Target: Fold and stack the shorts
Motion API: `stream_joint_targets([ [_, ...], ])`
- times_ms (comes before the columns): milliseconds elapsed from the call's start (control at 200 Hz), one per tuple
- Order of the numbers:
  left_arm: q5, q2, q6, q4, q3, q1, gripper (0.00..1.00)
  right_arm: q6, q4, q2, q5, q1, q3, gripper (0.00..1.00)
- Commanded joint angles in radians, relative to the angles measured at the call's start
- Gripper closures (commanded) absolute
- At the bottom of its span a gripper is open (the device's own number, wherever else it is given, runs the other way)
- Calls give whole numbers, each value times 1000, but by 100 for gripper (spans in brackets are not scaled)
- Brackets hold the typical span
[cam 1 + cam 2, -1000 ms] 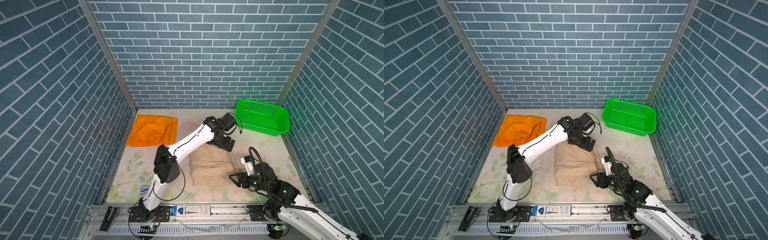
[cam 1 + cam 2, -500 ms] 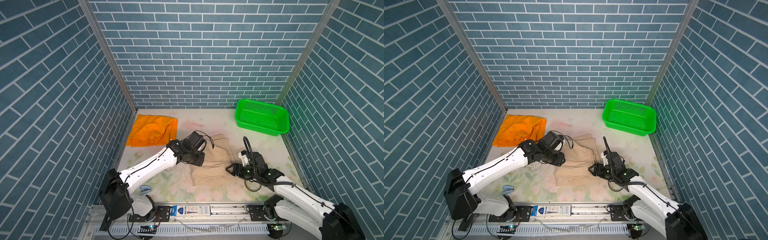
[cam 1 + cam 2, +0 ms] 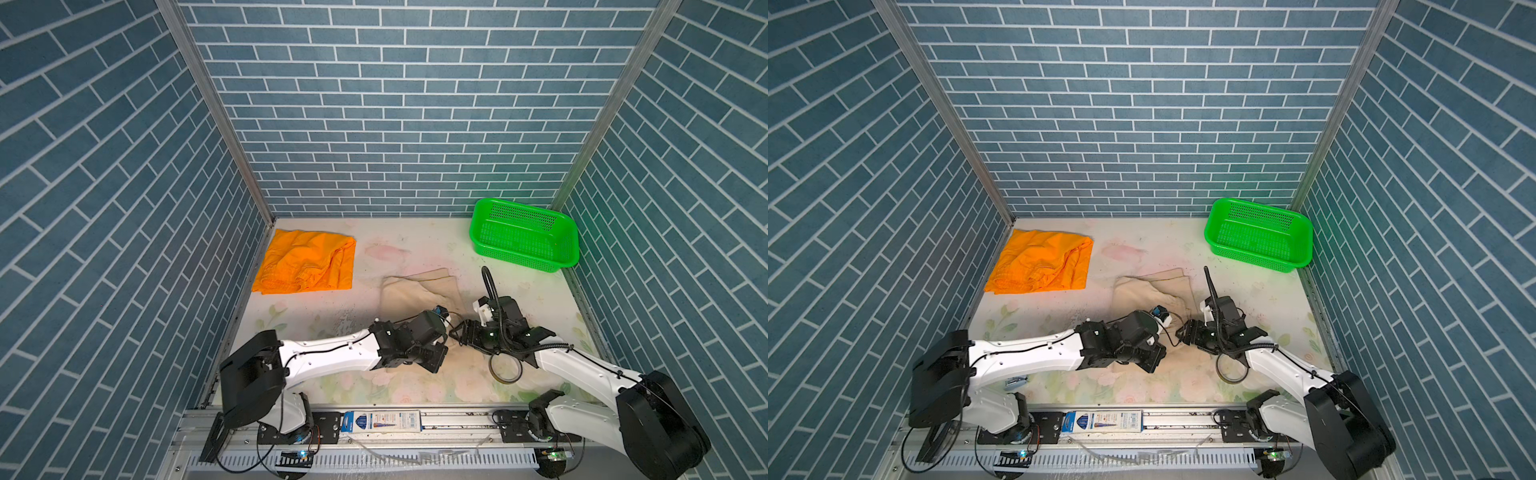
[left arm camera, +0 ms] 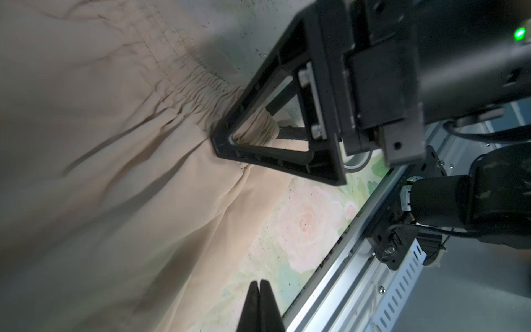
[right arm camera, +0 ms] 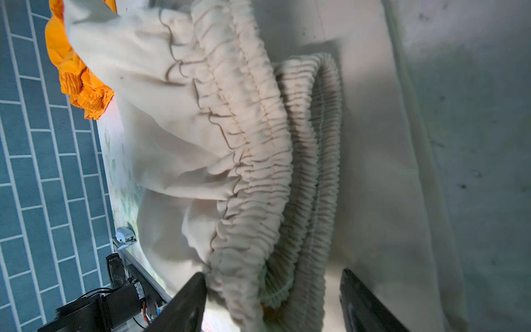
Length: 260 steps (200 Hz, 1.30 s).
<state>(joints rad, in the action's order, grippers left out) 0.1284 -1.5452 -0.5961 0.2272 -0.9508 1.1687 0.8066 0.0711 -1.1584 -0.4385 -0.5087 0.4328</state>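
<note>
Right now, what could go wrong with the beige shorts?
1. The right gripper stands open around the bunched waistband of the beige shorts; closing, it might catch only one layer and skew the fold.
2. The left gripper is shut near the shorts' edge; whether it caught cloth is unclear, so that side might stay behind.
3. Both grippers sit very close together and could bump.

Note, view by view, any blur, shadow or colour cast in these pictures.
Left wrist view: beige shorts blurred toward the edges. Right wrist view: greenish cast and shadow on their inner waistband. In both top views: basket glows green onto the wall.
</note>
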Motion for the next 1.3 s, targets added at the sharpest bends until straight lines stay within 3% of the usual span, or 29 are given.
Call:
stream_joint_targets([
  [0,6,-57,-15,-99,-1,26,100,11,-103,-28,-39,8,-6,30],
  [345,-77,-125,-87,-150,74,26,100,6,-162,-79,-68,16,-10,61],
  [565,-132,-158,-109,-105,71,26,100,19,-210,-93,-95,25,-22,100],
  [1050,-162,-194,-228,-96,130,17,100,-5,143,154,-38,48,93,100],
  [1295,-162,-187,-239,-95,151,16,100,-24,129,122,-32,92,11,100],
])
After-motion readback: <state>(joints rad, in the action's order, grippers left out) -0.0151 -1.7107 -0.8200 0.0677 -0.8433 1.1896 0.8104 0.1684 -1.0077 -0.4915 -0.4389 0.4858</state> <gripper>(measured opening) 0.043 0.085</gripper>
